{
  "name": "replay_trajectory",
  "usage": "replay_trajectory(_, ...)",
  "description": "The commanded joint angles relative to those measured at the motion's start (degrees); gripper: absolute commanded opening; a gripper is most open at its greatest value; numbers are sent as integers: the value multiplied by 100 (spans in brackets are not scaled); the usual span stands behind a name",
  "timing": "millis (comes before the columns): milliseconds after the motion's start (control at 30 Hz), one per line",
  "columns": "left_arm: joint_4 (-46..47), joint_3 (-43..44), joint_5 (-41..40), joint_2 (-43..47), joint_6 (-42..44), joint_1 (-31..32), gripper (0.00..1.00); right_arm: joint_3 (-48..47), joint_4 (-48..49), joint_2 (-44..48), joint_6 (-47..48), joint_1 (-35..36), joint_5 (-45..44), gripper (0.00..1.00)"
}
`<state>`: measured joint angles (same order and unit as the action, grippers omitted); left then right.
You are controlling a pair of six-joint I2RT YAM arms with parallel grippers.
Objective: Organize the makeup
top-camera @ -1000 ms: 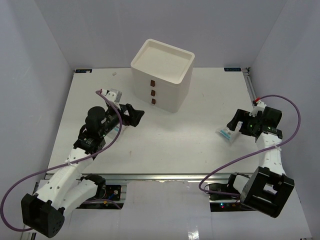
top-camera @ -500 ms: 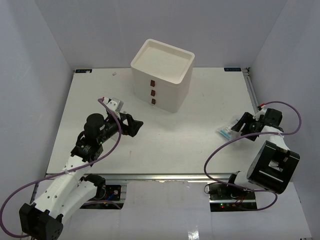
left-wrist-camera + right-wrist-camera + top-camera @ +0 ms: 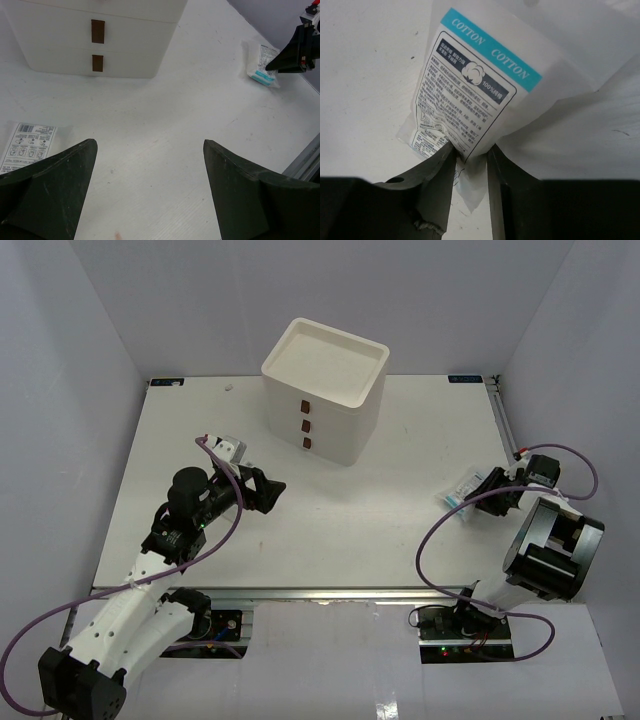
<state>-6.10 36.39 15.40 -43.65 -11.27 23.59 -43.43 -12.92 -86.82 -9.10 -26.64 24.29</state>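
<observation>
Our right pincer (image 3: 470,156) sets its fingers close together on the near edge of the cotton sachet (image 3: 472,95), which lies flat straight ahead of it. It looks clamped, though the very tips are hard to read. Our left pincer (image 3: 149,145) stands wide apart, holding nothing. A second sachet (image 3: 29,145) lies just off its left finger, with the drawer box (image 3: 115,45) ahead.
</observation>
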Motion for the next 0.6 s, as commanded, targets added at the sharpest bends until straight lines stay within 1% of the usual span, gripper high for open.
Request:
replay_trajectory(0,-49,-18,-115,112,72,-22,98,-98,375,71,99,-34,263,26)
replay_trajectory(167,-49,-18,-141,101,72,-22,98,-37,391,773,625,-27,1003,17)
replay_trajectory(333,-57,-18,-171,106,78,-22,98,-144,187,1414,1590,64,2263,9)
replay_trajectory(400,-64,-18,-196,109,81,-22,98,-370,-55,1593,1943,369,2528,8)
replay_trajectory(467,-58,-18,-222,120,90,-22,98,-698,-271,1767,2168,891,2574,8)
replay_trajectory(567,-58,-36,-292,102,99,-22,98,-1144,-297,1937,2365,1903,2141,8)
